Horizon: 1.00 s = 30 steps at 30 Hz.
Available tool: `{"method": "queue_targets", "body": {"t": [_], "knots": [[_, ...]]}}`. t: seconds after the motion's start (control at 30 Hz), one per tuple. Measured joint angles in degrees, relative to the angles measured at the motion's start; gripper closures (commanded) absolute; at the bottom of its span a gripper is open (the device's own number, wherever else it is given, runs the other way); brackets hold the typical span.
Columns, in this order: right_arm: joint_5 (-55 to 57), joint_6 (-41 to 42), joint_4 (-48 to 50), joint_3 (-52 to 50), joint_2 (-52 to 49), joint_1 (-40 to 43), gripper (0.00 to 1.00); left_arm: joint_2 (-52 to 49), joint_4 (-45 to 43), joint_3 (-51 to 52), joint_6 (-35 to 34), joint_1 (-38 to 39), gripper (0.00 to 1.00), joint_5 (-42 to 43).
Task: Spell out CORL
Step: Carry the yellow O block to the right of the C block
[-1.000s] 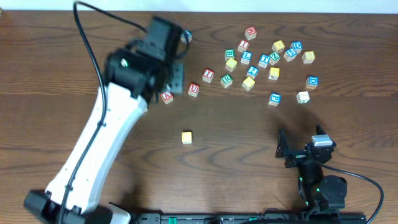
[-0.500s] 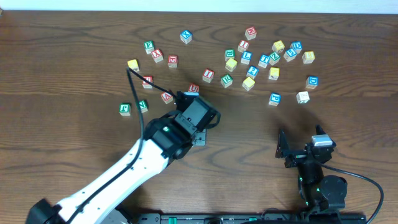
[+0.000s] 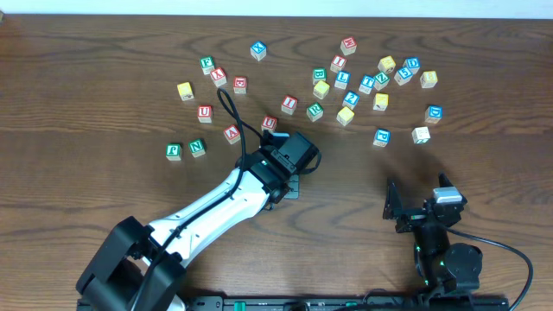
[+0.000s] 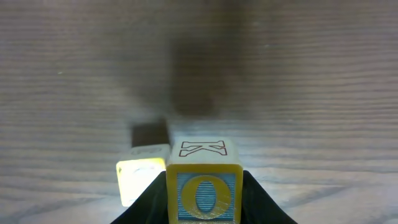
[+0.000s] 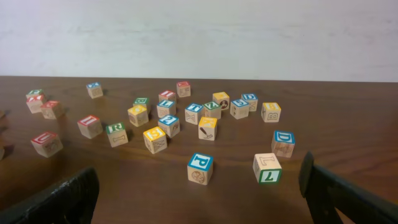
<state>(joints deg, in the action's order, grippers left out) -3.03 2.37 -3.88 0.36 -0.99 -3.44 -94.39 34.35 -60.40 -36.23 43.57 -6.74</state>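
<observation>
O blk (image 4: 203, 190) gripped, yellow blk (image 4: 140, 179) prob. touching

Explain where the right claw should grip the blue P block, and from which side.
Probably from above, closing on its left and right faces. The P block sits flat and alone; its nearest neighbour, the green-lettered block to its right, stands well apart, so both side faces are free.

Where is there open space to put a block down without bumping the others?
Bare wood lies between the left gripper, holding the O block, and the right gripper, nearer than the blue P block. The table's near left corner is free too. Crowded: the far side's left cluster and right cluster.
</observation>
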Motion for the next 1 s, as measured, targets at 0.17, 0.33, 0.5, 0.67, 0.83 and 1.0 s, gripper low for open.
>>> {"method": "queue_targets", "body": {"t": [0.17, 0.33, 0.5, 0.67, 0.83, 1.0], "knots": [[0.0, 0.0, 0.0, 0.0, 0.0, 0.0, 0.01, 0.0, 0.0, 0.0, 0.0, 0.0, 0.87, 0.2], [0.0, 0.0, 0.0, 0.0, 0.0, 0.0, 0.01, 0.0, 0.0, 0.0, 0.0, 0.0, 0.88, 0.4], [0.0, 0.0, 0.0, 0.0, 0.0, 0.0, 0.01, 0.0, 0.2, 0.0, 0.0, 0.0, 0.88, 0.4], [0.0, 0.0, 0.0, 0.0, 0.0, 0.0, 0.01, 0.0, -0.1, 0.2, 0.0, 0.0, 0.88, 0.4], [0.0, 0.0, 0.0, 0.0, 0.0, 0.0, 0.01, 0.0, -1.1, 1.9, 0.0, 0.0, 0.88, 0.4], [0.0, 0.0, 0.0, 0.0, 0.0, 0.0, 0.01, 0.0, -3.0, 3.7, -0.1, 0.0, 0.88, 0.4]]}}
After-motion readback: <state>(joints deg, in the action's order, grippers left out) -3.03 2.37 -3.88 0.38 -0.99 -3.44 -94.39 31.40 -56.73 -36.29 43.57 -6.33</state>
